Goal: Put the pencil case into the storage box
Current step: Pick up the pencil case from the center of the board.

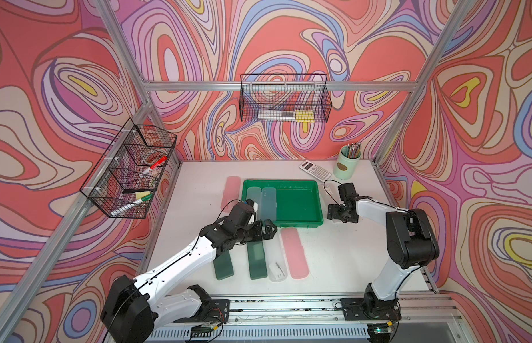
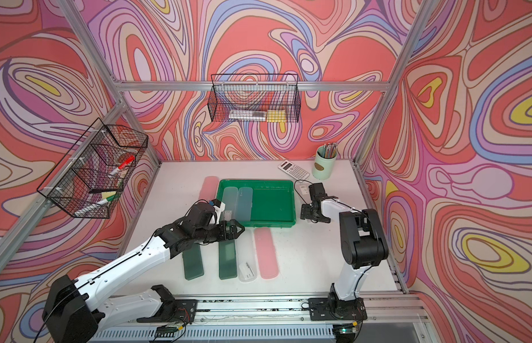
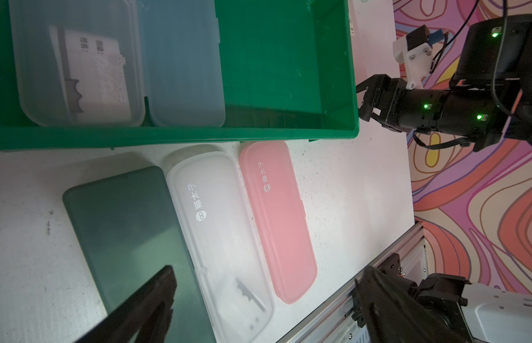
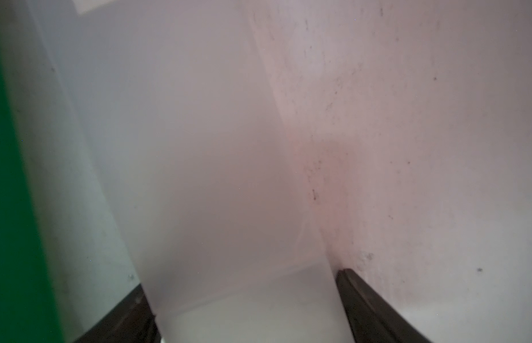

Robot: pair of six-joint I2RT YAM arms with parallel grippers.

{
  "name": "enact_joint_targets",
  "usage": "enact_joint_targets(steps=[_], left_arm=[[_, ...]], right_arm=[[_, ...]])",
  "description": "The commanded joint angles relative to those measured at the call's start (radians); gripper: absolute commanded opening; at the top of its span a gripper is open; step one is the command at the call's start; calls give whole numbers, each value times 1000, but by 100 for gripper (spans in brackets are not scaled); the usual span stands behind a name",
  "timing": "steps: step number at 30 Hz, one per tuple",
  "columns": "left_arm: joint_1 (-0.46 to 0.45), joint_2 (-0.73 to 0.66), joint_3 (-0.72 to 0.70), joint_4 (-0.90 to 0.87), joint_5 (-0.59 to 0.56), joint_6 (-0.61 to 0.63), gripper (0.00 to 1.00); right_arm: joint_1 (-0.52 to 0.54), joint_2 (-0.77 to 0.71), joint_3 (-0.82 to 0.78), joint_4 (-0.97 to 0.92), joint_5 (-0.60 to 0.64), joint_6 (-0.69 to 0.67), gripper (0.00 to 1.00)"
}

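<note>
Just beside the right wall of the storage box [image 1: 299, 224], the frosted pencil case [image 4: 229, 178] lies apparently flat on the surface [image 1: 348, 252]. The right gripper [image 4: 241, 277] jaws straddle its long edges, presumably for lifting over the rim. The left gripper [image 3: 267, 268] jaws are spread above the dark green case [image 3: 125, 222], out of the way.

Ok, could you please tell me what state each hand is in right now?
Left hand: open, holding nothing.
Right hand: open, around the frosted white pencil case.
</note>
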Motion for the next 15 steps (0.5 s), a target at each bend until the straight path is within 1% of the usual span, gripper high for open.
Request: enact_joint_targets(steps=[1, 6, 10, 13, 15], left_arm=[[-4, 2, 16, 2, -2, 14, 99], [-4, -15, 7, 0, -4, 8, 99], [-4, -35, -10, -4, -15, 5, 99], [-4, -49, -20, -8, -22, 5, 99], [-4, -57, -25, -11, -23, 6, 99]], right_arm=[[9, -29, -45, -22, -8, 46, 86], [22, -88, -58, -46, -13, 91, 85], [51, -129, -74, -65, -57, 135, 85], [80, -174, -108, -56, -60, 182, 89], [81, -184, -118, -54, -59, 202, 92]])
